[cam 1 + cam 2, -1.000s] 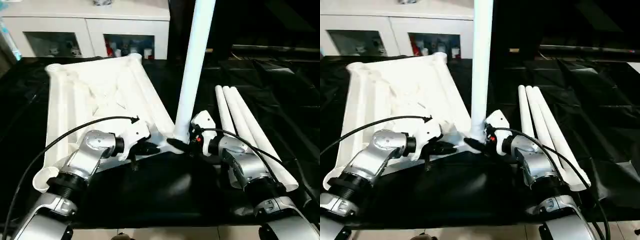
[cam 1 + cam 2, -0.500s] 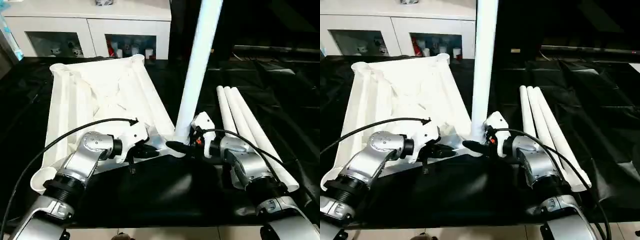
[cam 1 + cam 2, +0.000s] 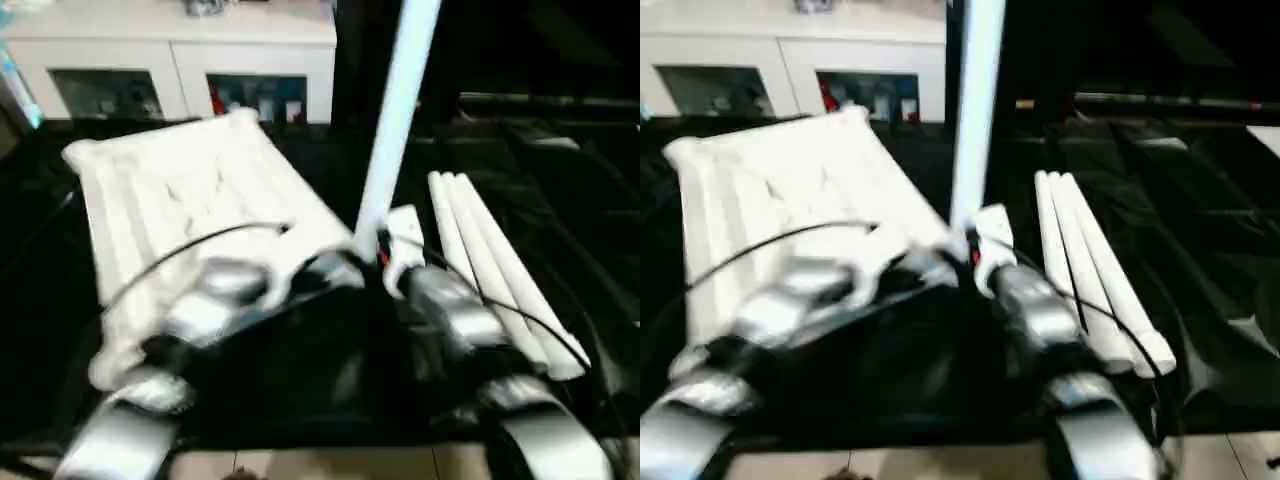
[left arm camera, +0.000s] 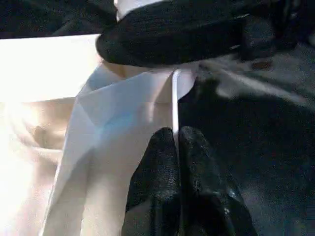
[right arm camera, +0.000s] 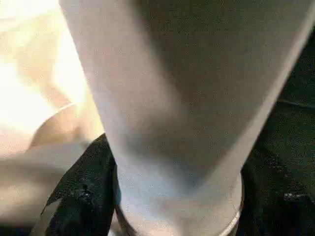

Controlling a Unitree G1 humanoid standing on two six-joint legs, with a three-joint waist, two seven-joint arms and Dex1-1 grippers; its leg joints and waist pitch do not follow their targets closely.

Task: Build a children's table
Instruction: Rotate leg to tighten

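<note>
Black cloth [image 3: 560,200] covers the surface; left end effector [image 4: 177,147] closed on the tabletop's edge, right's grip unclear.

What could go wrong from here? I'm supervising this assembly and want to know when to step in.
1. The upright leg stands tall in the tabletop corner socket; if it isn't fully seated, a nudge from the right end effector at its base could tip it.
2. The left end effector, shut, grips a thin tabletop edge and might slip off.
3. The three spare legs lie beside the right forearm, which could roll them.
</note>
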